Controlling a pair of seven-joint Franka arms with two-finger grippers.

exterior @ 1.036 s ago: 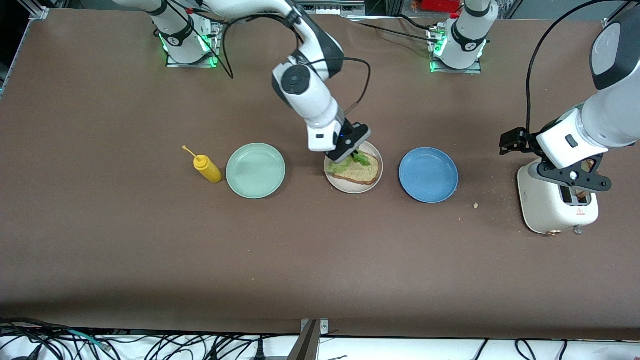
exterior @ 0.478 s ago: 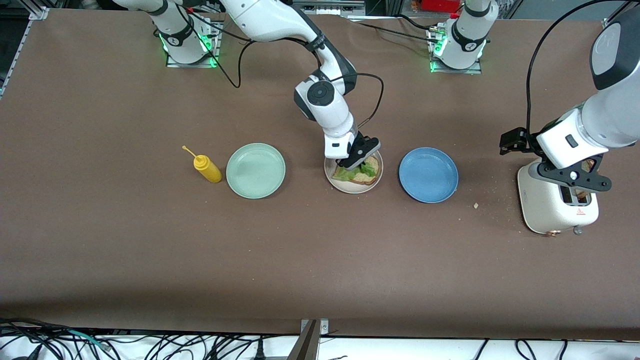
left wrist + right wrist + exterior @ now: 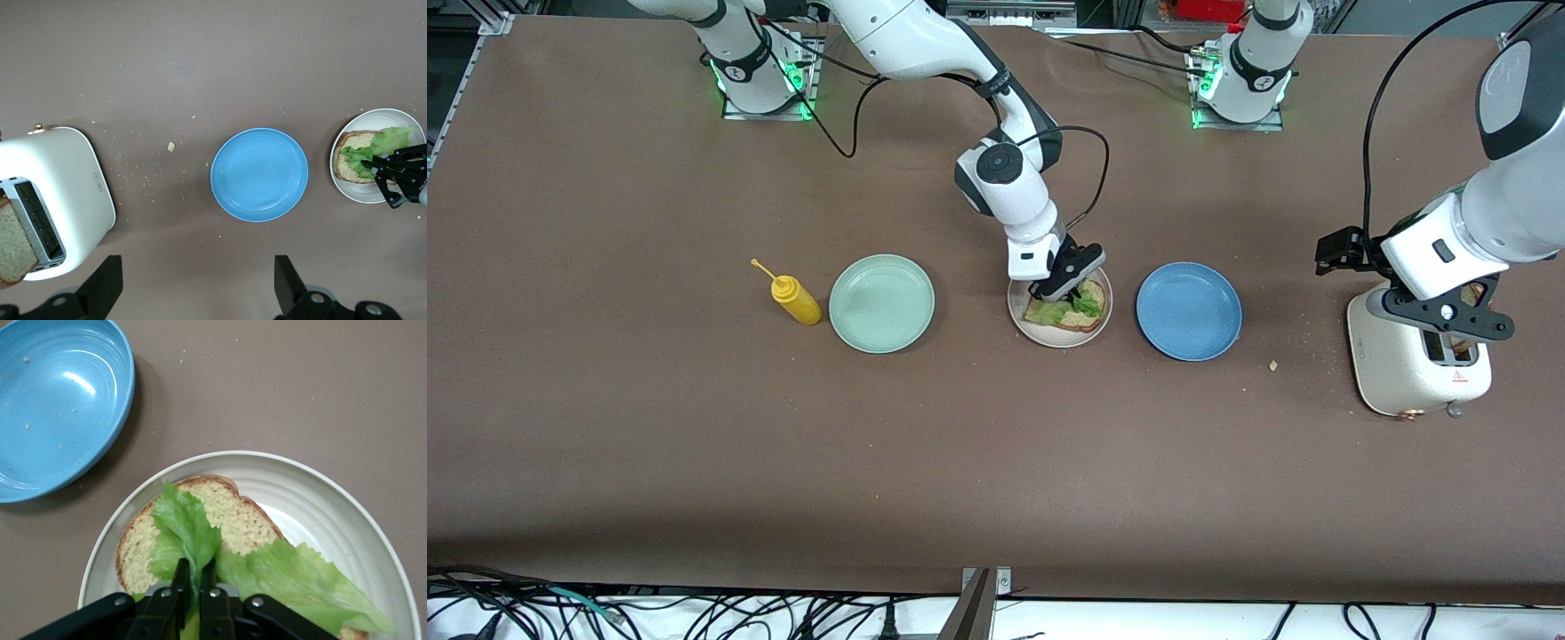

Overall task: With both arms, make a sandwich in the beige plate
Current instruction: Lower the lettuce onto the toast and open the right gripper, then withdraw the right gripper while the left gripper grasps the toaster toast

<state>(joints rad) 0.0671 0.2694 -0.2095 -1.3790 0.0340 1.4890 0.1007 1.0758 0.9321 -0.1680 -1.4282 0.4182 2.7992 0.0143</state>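
The beige plate (image 3: 1040,333) sits mid-table between a mint green plate and a blue plate. On it lies one toast slice (image 3: 1087,313) with a ruffled green lettuce leaf (image 3: 1052,311) over it. My right gripper (image 3: 1060,294) is low over the plate, shut on the lettuce leaf (image 3: 187,530); the toast (image 3: 233,513) and plate (image 3: 320,493) show in the right wrist view. My left gripper (image 3: 1440,318) is open over the white toaster (image 3: 1396,373), which holds a second toast slice (image 3: 15,240). The plate also shows in the left wrist view (image 3: 353,193).
A mint green plate (image 3: 881,303) and a yellow mustard bottle (image 3: 796,300) stand toward the right arm's end. A blue plate (image 3: 1188,310) lies between the beige plate and the toaster. Crumbs (image 3: 1272,364) lie near the toaster.
My right gripper has come down and moved a little toward the left arm's end, laying the lettuce over the toast. The plate shifted slightly. The left arm has not moved.
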